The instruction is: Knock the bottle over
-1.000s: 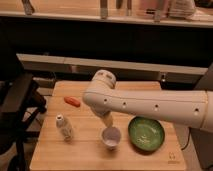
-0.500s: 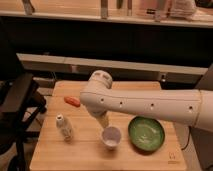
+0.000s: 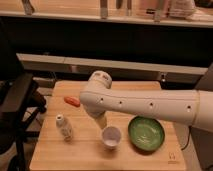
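Bottle [image 3: 63, 126] stood upright at the left of the wooden surface [image 3: 55, 155], nothing touching it. White cup [image 3: 111, 136] sat to its right, green bowl [image 3: 146, 134] beyond. Gripper [image 3: 101, 121] hung just above the cup (largely hidden under the arm [image 3: 150, 107]; open or closed could not be told).

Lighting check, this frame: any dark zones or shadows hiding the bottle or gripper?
Camera view: warm, even light on the table; the bottle is plainly lit. Camera view: background under the shelf is dark. Camera view: the gripper hangs under the arm, just above the white cup, mostly hidden.
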### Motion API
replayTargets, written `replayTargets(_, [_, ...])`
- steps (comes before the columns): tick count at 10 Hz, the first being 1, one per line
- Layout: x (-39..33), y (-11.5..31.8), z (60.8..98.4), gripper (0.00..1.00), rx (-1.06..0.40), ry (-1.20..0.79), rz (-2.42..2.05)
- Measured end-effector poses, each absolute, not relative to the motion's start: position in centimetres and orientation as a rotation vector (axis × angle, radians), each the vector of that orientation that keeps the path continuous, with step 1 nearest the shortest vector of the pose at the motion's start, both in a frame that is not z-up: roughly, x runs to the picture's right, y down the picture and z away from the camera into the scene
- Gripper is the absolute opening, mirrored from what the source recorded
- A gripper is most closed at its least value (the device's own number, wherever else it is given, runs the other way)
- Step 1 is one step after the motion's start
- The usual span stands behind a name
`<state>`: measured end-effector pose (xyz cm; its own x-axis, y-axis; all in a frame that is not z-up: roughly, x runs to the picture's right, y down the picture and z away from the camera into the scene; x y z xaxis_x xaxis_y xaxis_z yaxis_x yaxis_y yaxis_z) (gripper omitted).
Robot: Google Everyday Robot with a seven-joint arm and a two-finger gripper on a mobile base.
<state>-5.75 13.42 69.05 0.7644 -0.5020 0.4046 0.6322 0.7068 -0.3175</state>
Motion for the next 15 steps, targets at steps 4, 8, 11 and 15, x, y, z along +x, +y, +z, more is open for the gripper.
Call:
replayTargets(4, [-6.4,13.8,69.1,0.80,-0.465,-0.328,-0.654])
replayTargets(8, [-7.5,14.1,69.3,0.80,-0.467,-0.358,-0.666])
replayTargets(11, [-8.1,14.1,69.4,0.80,-0.470,-0.381,-0.674])
replayTargets(15, [-9.2,14.2,69.6,0.79,-0.475,-0.418,-0.692])
